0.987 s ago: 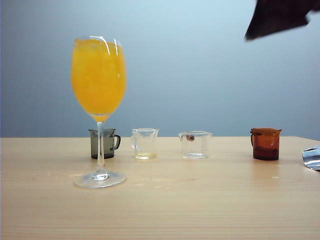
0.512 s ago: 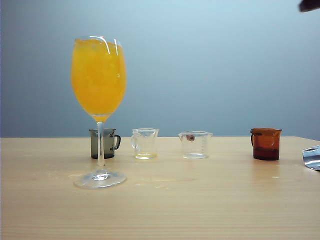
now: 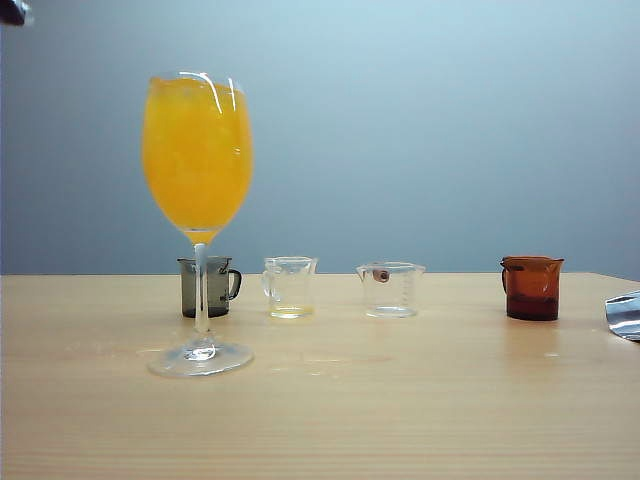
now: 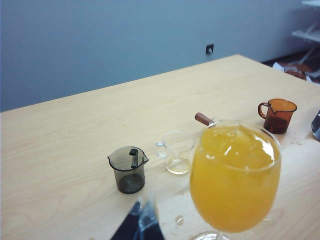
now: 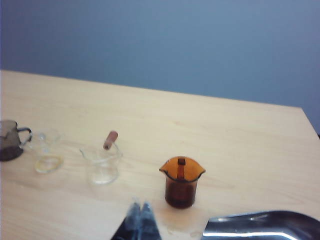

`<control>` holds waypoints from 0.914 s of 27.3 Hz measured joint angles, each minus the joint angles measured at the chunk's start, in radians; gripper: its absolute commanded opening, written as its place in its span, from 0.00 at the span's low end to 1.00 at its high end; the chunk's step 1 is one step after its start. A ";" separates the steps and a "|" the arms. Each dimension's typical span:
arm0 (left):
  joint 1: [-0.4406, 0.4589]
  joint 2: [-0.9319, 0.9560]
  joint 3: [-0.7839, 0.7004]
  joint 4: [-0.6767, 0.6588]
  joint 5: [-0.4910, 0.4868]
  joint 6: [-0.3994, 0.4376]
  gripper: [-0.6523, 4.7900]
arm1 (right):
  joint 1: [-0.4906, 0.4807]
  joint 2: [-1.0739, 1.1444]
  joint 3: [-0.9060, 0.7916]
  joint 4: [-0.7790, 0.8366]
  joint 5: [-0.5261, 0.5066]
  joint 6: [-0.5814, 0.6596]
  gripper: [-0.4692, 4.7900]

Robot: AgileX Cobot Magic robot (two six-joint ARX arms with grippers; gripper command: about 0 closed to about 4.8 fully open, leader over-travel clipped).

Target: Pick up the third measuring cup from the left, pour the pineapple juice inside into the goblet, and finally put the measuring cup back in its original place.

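Observation:
The third measuring cup stands upright on the pale wood table, small and clear, with a reddish-brown piece at its rim. It looks empty; no pineapple juice shows in it. The goblet stands at the left, nearly full of deep orange cloudy drink. My left gripper hovers shut and empty, high above the table near the goblet. My right gripper is shut and empty too, above the table near the amber cup. Neither touches anything.
A grey cup stands behind the goblet's stem. A clear handled cup holds a pale yellow trace. The amber cup is at the right, and a shiny metal thing lies at the right edge. Wet spots mark the table.
The dark arm at the exterior view's upper right has drawn up out of the picture. A dark bit now shows in the top left corner. Cups and goblet have not moved.

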 measured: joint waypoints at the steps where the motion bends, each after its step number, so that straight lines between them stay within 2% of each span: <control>1: 0.000 -0.010 -0.020 0.022 0.000 -0.010 0.11 | 0.000 -0.011 0.000 0.000 0.000 0.000 0.08; 6: 0.000 -0.048 -0.102 0.099 -0.007 -0.031 0.11 | 0.000 -0.044 0.001 0.000 0.000 0.000 0.08; 8: 0.000 -0.063 -0.154 0.182 -0.008 -0.055 0.11 | 0.000 -0.056 0.001 0.000 0.000 0.000 0.08; 10: 0.000 -0.068 -0.187 0.239 -0.043 -0.087 0.11 | 0.000 -0.063 0.001 0.000 0.000 0.000 0.08; 14: 0.000 -0.070 -0.220 0.293 -0.109 -0.097 0.11 | 0.000 -0.064 0.001 0.000 0.000 0.000 0.08; 18: 0.000 -0.076 -0.248 0.316 -0.180 -0.097 0.11 | 0.000 -0.064 0.001 0.000 0.000 0.000 0.08; 21: 0.010 -0.189 -0.282 0.299 -0.232 -0.099 0.11 | 0.000 -0.064 0.001 -0.001 0.002 0.000 0.08; 25: 0.092 -0.290 -0.327 0.287 -0.241 -0.116 0.11 | 0.000 -0.064 0.001 -0.001 0.003 0.000 0.08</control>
